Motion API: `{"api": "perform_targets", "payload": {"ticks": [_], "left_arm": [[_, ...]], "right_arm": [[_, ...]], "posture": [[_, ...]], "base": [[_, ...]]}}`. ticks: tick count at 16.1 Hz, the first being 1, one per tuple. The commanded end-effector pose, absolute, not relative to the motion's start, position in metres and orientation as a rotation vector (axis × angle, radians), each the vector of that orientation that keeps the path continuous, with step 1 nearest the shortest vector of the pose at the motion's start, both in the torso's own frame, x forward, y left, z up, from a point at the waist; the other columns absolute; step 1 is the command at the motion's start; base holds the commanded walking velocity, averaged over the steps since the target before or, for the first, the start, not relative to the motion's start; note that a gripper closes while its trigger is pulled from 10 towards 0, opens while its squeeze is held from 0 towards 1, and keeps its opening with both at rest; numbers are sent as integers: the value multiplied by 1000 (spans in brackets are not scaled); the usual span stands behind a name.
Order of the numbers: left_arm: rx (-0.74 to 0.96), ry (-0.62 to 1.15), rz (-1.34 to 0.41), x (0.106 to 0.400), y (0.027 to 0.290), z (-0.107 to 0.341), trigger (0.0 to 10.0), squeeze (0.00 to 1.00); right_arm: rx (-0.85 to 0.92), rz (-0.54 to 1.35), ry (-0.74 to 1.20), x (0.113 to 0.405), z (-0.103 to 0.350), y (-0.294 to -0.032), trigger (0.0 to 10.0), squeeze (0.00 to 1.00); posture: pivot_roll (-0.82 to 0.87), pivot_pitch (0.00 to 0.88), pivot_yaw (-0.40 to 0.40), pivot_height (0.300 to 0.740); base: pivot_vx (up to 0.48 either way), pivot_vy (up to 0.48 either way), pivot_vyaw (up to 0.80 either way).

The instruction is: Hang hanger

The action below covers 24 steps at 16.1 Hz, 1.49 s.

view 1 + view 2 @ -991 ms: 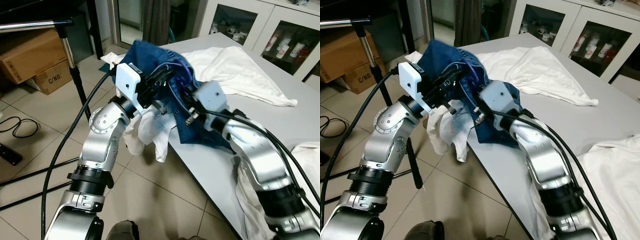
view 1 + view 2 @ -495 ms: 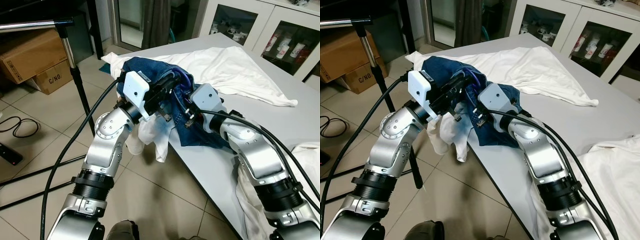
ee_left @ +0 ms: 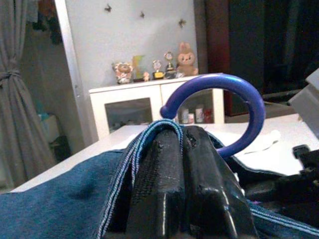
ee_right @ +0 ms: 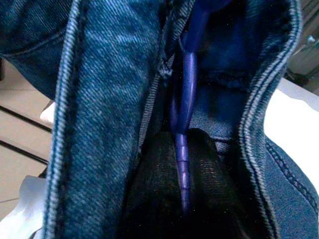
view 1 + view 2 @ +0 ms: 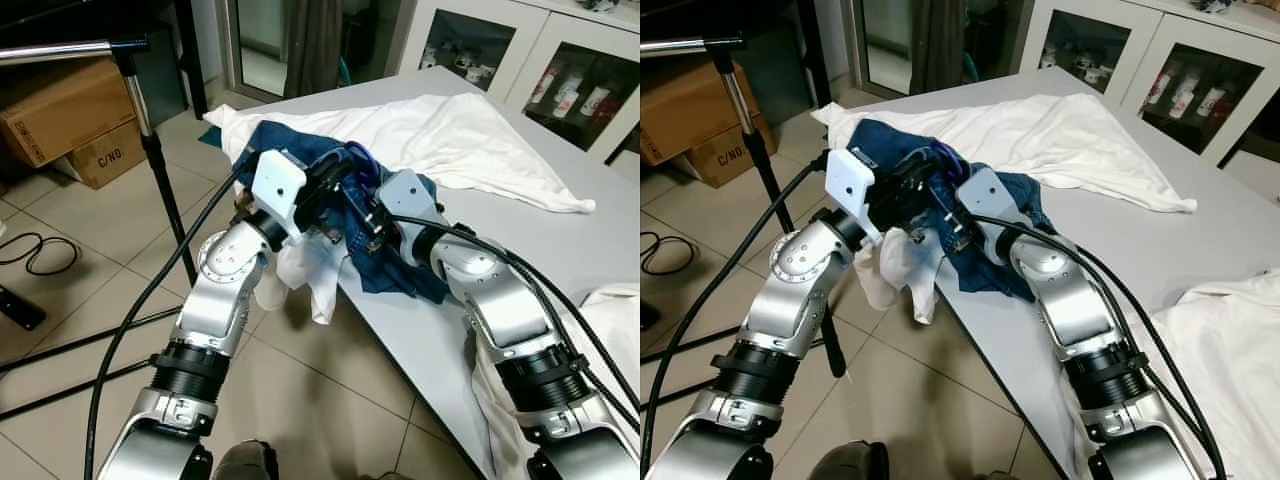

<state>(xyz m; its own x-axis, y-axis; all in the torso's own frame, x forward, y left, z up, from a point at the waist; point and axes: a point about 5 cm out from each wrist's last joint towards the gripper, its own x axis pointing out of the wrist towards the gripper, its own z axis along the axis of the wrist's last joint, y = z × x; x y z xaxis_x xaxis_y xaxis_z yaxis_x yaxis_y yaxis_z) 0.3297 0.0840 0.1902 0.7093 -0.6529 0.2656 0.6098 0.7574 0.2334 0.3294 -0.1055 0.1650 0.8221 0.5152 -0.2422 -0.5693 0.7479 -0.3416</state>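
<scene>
A metal stand pole (image 5: pixel 150 150) and cardboard boxes (image 5: pixel 60 110) stand on the tiled floor at left. The left tool (image 3: pixel 179 164) is clamped on the denim jeans' (image 5: pixel 395 270) stitched hem at the grey tabletop's (image 5: pixel 560 250) corner, the blue plastic hanger (image 3: pixel 219 107) hook curving just behind. The right tool (image 4: pixel 182 164) pinches the hanger's ribbed stem inside the denim. A crumpled white shirt (image 5: pixel 470 130) lies beyond.
</scene>
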Motion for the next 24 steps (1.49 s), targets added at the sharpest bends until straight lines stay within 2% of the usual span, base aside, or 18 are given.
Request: {"api": "perform_targets", "payload": {"ticks": [1, 17, 19, 24], "left_arm": [[133, -411, -660, 334, 86, 207, 10000, 0], [181, -380, -491, 342, 100, 197, 10000, 0], [183, -408, -431, 344, 113, 205, 10000, 0], [162, -451, -392, 347, 126, 219, 10000, 0]], "right_arm": [[-425, 533, 211, 332, 154, -122, 10000, 0], [-445, 549, 252, 334, 146, -123, 10000, 0], [-462, 564, 248, 334, 147, -126, 10000, 0], [-496, 563, 259, 333, 145, -133, 10000, 0]], "posture": [[88, 42, -63, 740], [89, 42, -68, 740], [96, 41, -67, 740], [92, 39, -68, 740]], "base": [[0, 0, 0], [0, 0, 0], [0, 0, 0], [0, 0, 0]]}}
